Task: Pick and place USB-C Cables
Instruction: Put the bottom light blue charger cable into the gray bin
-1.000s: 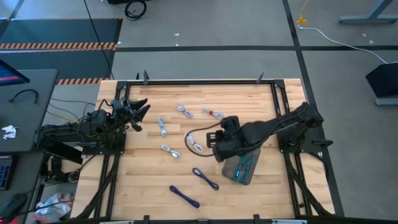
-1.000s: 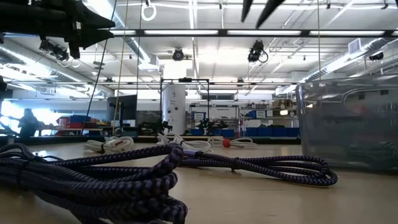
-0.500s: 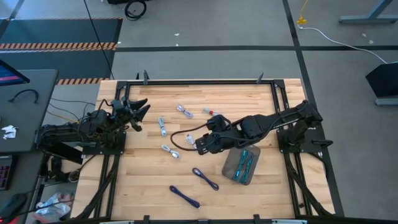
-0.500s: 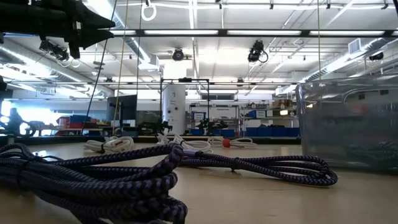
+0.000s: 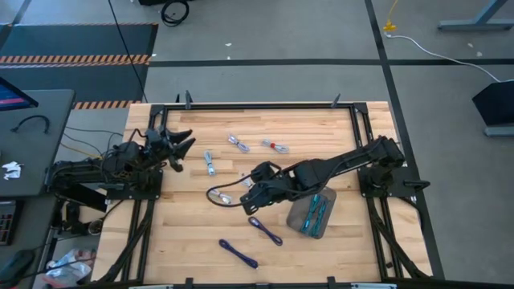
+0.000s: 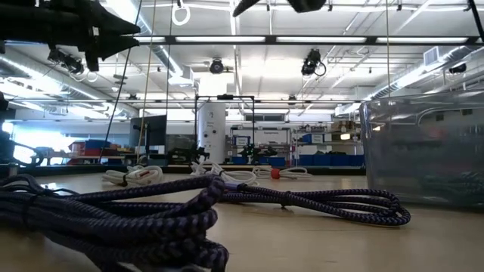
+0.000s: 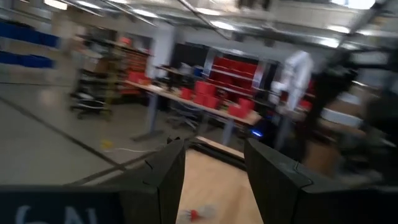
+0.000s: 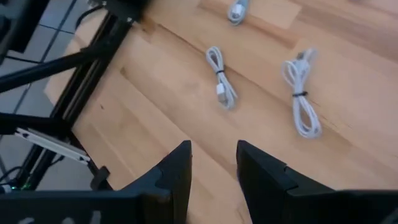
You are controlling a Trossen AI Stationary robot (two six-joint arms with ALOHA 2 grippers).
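Note:
Several white USB-C cable bundles lie on the wooden table: one [image 5: 209, 163] at the left, one [image 5: 238, 144] farther back, one with a red tip [image 5: 274, 146], and one [image 5: 218, 195] near the middle. Two dark blue-purple bundles [image 5: 265, 230] [image 5: 238, 254] lie near the front edge. Teal bundles [image 5: 313, 213] lie in the grey tray [image 5: 297, 217]. My right gripper [image 5: 247, 195] hovers open and empty over the table's middle; its wrist view [image 8: 214, 168] shows three white bundles [image 8: 222, 86] [image 8: 301, 99] ahead of it. My left gripper [image 5: 183, 148] waits open at the table's left edge.
A black frame [image 5: 241, 105] runs around the table. In the low view the purple bundles [image 6: 113, 219] [image 6: 318, 200] fill the foreground, and the tray's wall [image 6: 423, 151] stands at the right. Bare wood lies at the table's far right and near left.
My right gripper has gone from beside the tray toward the table's left edge, the arm stretching out over the middle, and now hovers by the white bundles. It stays open and empty. The cables and the tray have kept still.

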